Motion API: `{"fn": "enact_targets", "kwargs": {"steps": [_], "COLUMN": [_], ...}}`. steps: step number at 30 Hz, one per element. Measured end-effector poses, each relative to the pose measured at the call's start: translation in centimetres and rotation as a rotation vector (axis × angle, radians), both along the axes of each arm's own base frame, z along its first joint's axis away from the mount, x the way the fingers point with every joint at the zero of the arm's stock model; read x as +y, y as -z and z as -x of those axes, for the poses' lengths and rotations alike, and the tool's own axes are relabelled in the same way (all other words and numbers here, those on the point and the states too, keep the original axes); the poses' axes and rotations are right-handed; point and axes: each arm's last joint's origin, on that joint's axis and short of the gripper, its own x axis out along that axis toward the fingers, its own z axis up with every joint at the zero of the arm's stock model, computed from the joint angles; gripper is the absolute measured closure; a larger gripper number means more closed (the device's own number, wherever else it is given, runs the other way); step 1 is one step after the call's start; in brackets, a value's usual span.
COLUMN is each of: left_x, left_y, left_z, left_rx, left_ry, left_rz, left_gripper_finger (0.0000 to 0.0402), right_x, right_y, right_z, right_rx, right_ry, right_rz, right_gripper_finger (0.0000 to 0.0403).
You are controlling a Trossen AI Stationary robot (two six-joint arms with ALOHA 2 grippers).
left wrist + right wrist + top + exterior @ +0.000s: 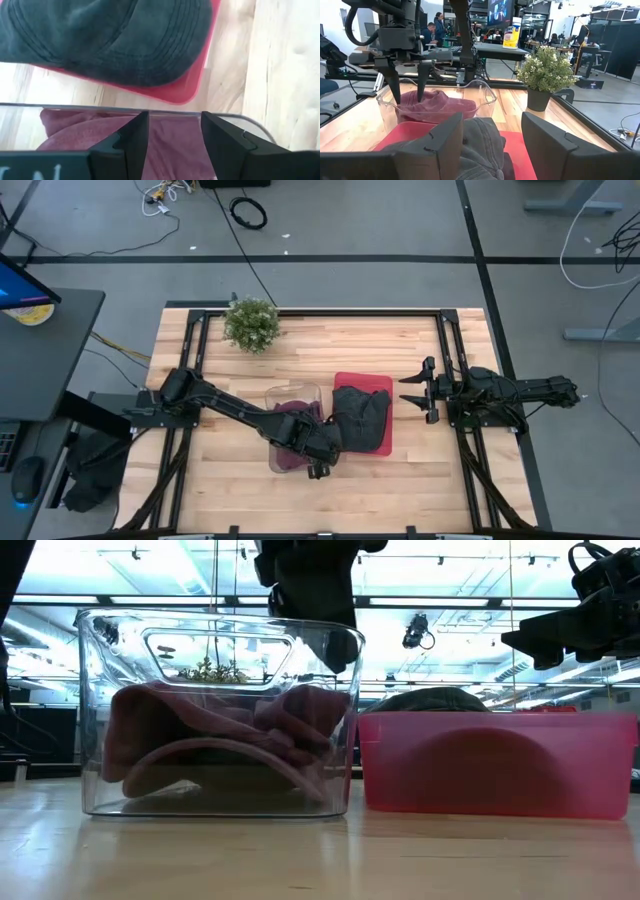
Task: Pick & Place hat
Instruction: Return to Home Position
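Note:
A maroon hat (288, 412) lies crumpled inside a clear plastic bin (272, 395) at mid-table; the low view shows the maroon hat (220, 730) resting on the bin's floor. My left gripper (318, 468) hangs open over the bin's near right part, fingers (396, 87) pointing steeply down just above the hat, nothing between them. A dark grey cap (360, 415) rests on a red tray (345, 380) right of the bin. My right gripper (405, 391) waits open at the table's right side, level, pointing toward the tray.
A small potted plant (250, 323) stands at the table's far left. Black frame rails run along the table's edges (447, 350). Bare wood lies in front of the bin and tray (400, 490). People and desks show in the room beyond.

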Motion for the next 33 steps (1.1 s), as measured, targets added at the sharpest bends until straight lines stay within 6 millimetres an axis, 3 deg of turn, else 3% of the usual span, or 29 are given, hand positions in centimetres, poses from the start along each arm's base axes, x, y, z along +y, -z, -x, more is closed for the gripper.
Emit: {"fn": "enact_targets", "kwargs": {"steps": [20, 27, 33], "left_x": [1.5, 2.6, 2.8], "left_y": [-0.1, -1.9, -3.5], "left_z": [-0.3, 0.2, 2.0], "left_rx": [0.030, -0.003, -0.041], "left_ry": [0.091, 0.074, 0.083], "left_rz": [-0.099, -0.130, -0.140], "left_gripper_finger": [0.0216, 0.0216, 0.0216], "right_x": [0.0, 0.0, 0.0], "right_y": [0.0, 0.0, 0.0], "right_z": [0.0, 0.0, 0.0], "right_rx": [0.000, 0.000, -0.001], "right_ry": [0.000, 0.000, 0.000], "right_rz": [0.000, 0.000, 0.000], "right_gripper_finger": [0.0198, 0.0198, 0.0198]}}
